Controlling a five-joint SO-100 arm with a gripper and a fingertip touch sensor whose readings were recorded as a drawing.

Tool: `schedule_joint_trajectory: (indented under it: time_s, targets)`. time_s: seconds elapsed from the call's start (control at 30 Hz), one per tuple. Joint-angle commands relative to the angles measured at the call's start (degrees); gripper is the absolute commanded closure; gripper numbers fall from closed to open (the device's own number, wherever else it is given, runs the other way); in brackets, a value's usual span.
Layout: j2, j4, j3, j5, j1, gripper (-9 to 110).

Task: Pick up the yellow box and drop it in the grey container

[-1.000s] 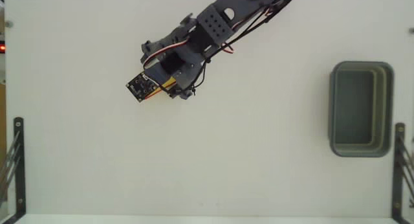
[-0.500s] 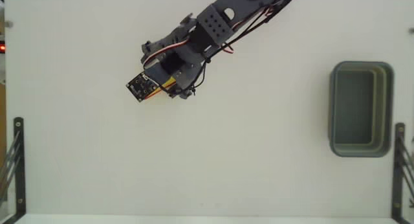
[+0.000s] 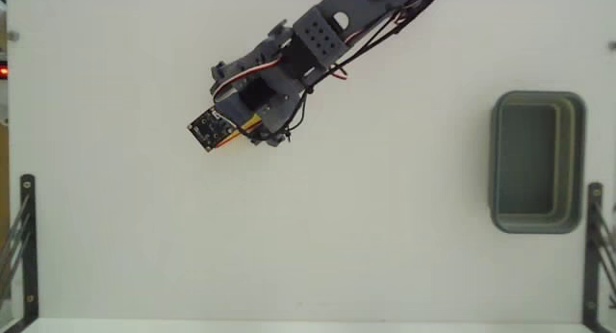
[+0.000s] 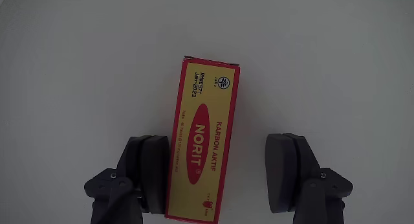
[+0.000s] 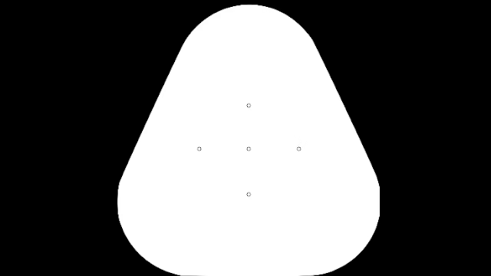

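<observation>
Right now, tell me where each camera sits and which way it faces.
Fixed view: above the white table, looking straight down; shows the arm reaching from the top edge and the grey container at the right.
Wrist view: rides on the gripper, looking down at the yellow box between open fingers; the left finger is against the box, the right stands apart.
Shared: both show the yellow box, only a sliver of it in the fixed view, and the table.
</observation>
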Motion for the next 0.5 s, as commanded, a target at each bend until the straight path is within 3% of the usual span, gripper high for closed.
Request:
schedule_joint_trajectory:
  time_s: [0.0, 0.47]
  targets:
    - [1.4, -0.9, 0.1, 0.3, 0.5, 13]
    - [1.4, -0.9, 0.1, 0.3, 0.5, 16]
